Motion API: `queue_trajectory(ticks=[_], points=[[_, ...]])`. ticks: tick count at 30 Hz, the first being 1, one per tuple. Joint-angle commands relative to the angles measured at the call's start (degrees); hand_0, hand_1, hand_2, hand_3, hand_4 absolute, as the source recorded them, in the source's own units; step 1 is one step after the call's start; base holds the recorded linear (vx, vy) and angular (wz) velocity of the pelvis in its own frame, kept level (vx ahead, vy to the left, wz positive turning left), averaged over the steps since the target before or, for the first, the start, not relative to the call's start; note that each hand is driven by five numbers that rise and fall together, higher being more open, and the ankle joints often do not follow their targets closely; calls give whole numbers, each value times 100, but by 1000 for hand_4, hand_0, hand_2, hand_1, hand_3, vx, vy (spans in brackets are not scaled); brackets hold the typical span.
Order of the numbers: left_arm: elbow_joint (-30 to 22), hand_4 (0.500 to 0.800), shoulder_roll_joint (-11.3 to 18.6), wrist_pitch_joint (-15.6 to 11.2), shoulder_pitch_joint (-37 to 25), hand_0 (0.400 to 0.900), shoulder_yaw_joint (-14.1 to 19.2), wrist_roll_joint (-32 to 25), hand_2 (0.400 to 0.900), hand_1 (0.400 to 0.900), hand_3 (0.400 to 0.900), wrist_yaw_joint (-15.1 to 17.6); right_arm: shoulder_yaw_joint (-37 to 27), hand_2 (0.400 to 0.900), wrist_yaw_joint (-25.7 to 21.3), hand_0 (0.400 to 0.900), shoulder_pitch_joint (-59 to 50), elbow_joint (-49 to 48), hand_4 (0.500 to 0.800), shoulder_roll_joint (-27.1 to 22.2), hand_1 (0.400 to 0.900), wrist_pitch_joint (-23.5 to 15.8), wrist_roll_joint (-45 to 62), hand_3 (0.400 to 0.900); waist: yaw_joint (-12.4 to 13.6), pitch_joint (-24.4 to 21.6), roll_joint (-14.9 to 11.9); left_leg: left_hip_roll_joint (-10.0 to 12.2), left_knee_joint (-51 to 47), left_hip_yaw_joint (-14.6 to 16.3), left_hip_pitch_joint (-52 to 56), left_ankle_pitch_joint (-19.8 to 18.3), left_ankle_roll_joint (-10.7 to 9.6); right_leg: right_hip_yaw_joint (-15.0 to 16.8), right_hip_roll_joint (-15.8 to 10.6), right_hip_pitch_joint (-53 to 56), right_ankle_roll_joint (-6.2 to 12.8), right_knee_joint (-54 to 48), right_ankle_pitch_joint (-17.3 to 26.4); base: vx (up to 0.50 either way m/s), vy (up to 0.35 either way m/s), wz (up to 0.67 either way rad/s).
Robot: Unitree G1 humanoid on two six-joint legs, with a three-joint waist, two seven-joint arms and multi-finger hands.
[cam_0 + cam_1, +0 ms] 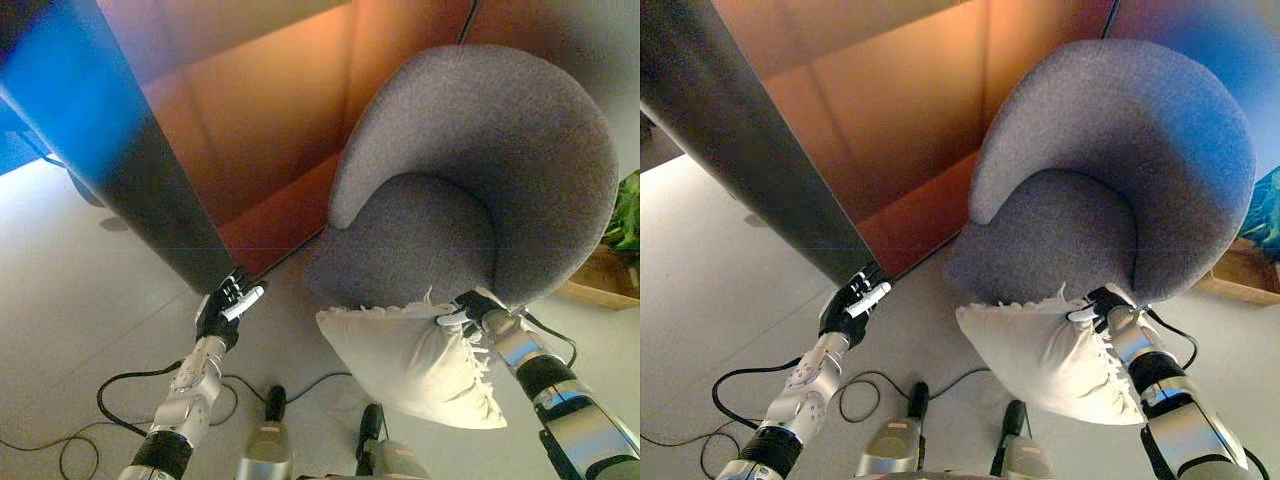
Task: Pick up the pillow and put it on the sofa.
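1. A tall dark panel (150, 170) is seen slanting from the upper left down to the pale floor (70, 280).
2. An orange-brown wall (910, 110) is shown behind it, with its base meeting the floor beside the dark panel's foot.
3. A wooden planter (600, 280) is set at the right edge.
4. Green leaves (626, 215) are seen just above the planter.

I count one white fringed pillow (415, 360) at lower centre, one grey round-backed sofa chair (480, 170) at upper right, one potted plant (625, 225) on the right edge, and two robot hands: left hand (226, 308), right hand (472, 310).
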Motion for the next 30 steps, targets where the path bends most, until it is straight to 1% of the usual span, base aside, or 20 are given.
queue_trajectory(ticks=[1, 7, 10, 15, 23, 28, 30], points=[[-143, 800, 149, -339, 151, 900, -96, 102, 900, 900, 900, -217, 95, 400, -262, 400, -669, -345, 500, -1079, 400, -205, -432, 400, 1, -1238, -220, 357, 114, -175, 201, -330, -175, 106, -672, 34, 664, 173, 33, 30, 4, 0], [-89, 800, 172, -298, 194, 900, -128, 68, 900, 900, 900, -251, 213, 400, -41, 400, -1296, -78, 500, -1350, 400, -248, -520, 400, 58, -1399, -241, 371, 74, -189, 212, -296, -184, 47, -667, 63, 665, 143, 52, 0, 0, 0], [13, 800, 194, -340, 188, 900, -174, 25, 900, 900, 900, -270, 306, 400, -3, 400, -1677, 132, 500, -1528, 400, -358, -507, 400, 94, -1462, -260, 376, 75, -202, 192, -271, -200, 6, -671, 72, 670, 136, 63, 0, 0, 0], [120, 800, 222, -385, 172, 900, -212, -43, 900, 900, 900, -296, 548, 400, 101, 400, -2393, 323, 500, -1816, 400, -290, -467, 400, 135, -1557, -299, 379, 81, -204, 152, -231, -219, -34, -667, 64, 670, 139, 80, -13, 9, 0], [163, 800, 278, -380, 271, 900, -330, -86, 900, 900, 900, -305, 1231, 400, 445, 400, -3730, 995, 500, -2469, 400, -429, -167, 400, 194, -1711, -408, 395, 60, -204, 119, -170, -239, -67, -619, 56, 650, 125, 108, 4, 0, 0], [211, 800, 357, -433, 353, 900, -406, -81, 900, 900, 900, -383, 1792, 400, 571, 400, -4602, 1489, 500, -2703, 400, -566, -130, 400, 261, -1783, -470, 390, 27, -235, 79, -138, -249, -130, -608, 58, 657, 98, 128, 43, -2, 5], [207, 800, 389, -447, 406, 900, -422, -75, 900, 900, 900, -397, 1980, 400, 586, 400, -4824, 1589, 500, -2741, 400, -536, -105, 400, 274, -1812, -486, 385, 10, -244, 71, -126, -247, -143, -604, 52, 661, 93, 136, 74, -8, 7]])
